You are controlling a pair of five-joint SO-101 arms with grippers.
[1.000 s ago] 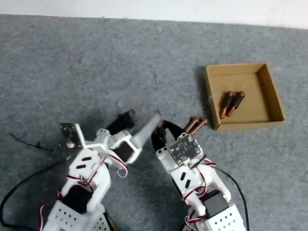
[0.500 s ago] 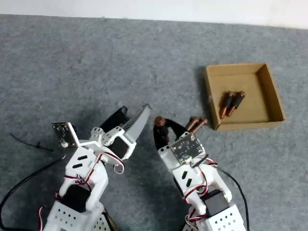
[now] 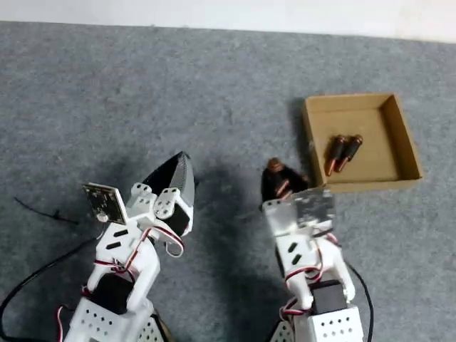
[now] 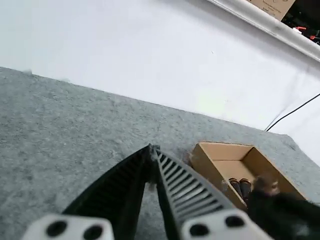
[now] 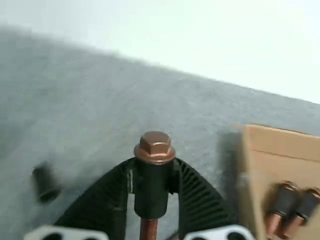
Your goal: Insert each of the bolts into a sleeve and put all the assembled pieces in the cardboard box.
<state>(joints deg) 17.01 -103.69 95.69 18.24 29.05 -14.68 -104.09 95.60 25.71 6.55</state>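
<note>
Looking down from the high view, my left gripper [image 3: 182, 158] sits over the grey carpet [image 3: 107, 92], its fingers pressed together on nothing. My right gripper [image 3: 276, 182] is just beside the near corner of the cardboard box [image 3: 370, 125] and pinches an assembled piece [image 3: 274, 168]. Two finished pieces [image 3: 342, 154] lie side by side inside the box. I judge two done and a third built but not yet dropped in.

In the left wrist view my left gripper [image 4: 151, 150] closes to a single point (nothing is caught in it). Beyond it is the cardboard box [image 4: 210, 162], with the finished pieces [image 4: 240, 186] on its floor.

In the right wrist view my right gripper [image 5: 152, 170] clamps the black sleeve [image 5: 151, 192]. The copper bolt [image 5: 154, 146] runs through it, hex head proud of the end. The cardboard box [image 5: 280, 145] is near, the finished pieces [image 5: 290, 205] inside. A loose sleeve [image 5: 45, 177] lies on the carpet well apart from the box, so I reckon at least one more assembly is left.

A second ago my left fingertips were up against my right gripper. Half a second ago the two had parted. Now the left has swung clear, and the right has turned toward the box, carrying its piece closer to that corner.
</note>
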